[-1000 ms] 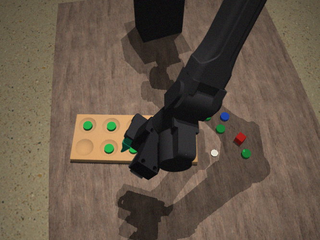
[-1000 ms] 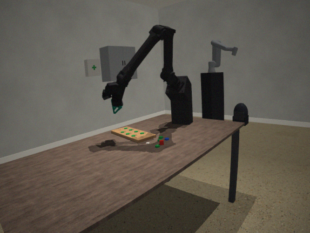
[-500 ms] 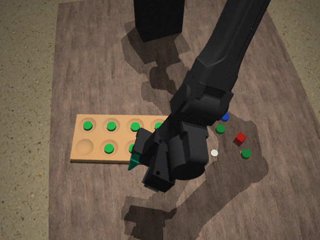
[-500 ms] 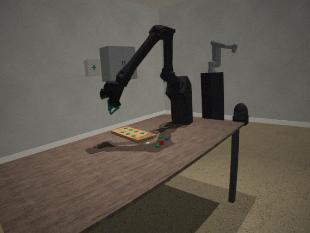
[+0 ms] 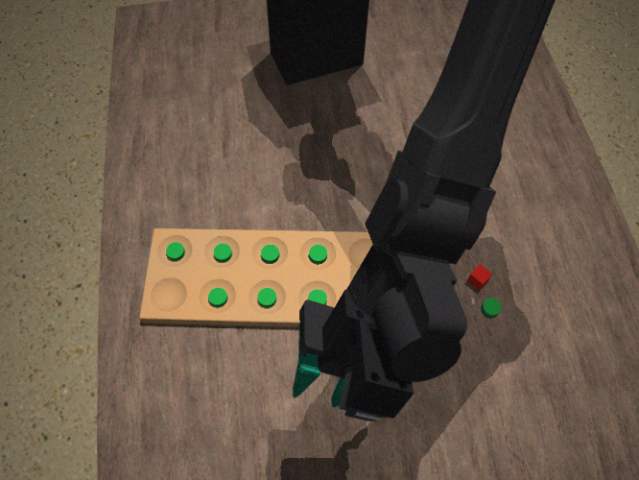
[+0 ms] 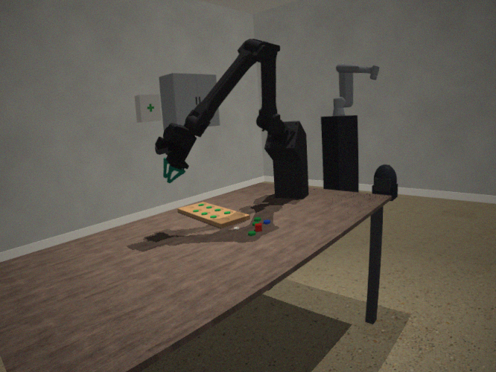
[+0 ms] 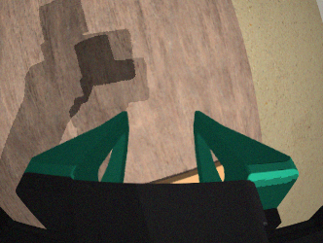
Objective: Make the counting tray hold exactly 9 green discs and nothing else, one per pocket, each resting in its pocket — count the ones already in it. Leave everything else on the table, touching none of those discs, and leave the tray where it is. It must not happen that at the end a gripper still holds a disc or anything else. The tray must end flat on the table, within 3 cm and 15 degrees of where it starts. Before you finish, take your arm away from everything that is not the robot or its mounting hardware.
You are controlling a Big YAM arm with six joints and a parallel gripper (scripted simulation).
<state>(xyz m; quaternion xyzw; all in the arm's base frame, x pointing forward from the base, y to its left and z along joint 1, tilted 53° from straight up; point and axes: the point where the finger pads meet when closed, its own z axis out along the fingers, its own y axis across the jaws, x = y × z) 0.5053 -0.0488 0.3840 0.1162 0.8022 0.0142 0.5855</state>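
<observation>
The tan counting tray [image 5: 242,276] lies flat on the table, with two rows of pockets. Several green discs sit in its pockets, one each, such as the one at top left [image 5: 175,251]. The bottom-left pocket [image 5: 168,293] is empty, and so is the top-right pocket [image 5: 359,251], which the arm partly covers. A loose green disc [image 5: 491,307] lies on the table right of the tray. My gripper [image 5: 316,387] hangs high above the table, off the tray's front right corner. Its green fingers are apart with nothing between them. The arm hides the tray's right end.
A red cube [image 5: 479,276] lies next to the loose green disc. The exterior view shows more loose pieces right of the tray [image 6: 213,213]: a blue disc [image 6: 266,221], another green disc [image 6: 257,219] and a small white piece [image 6: 236,228]. The arm's black base [image 5: 315,36] stands at the back.
</observation>
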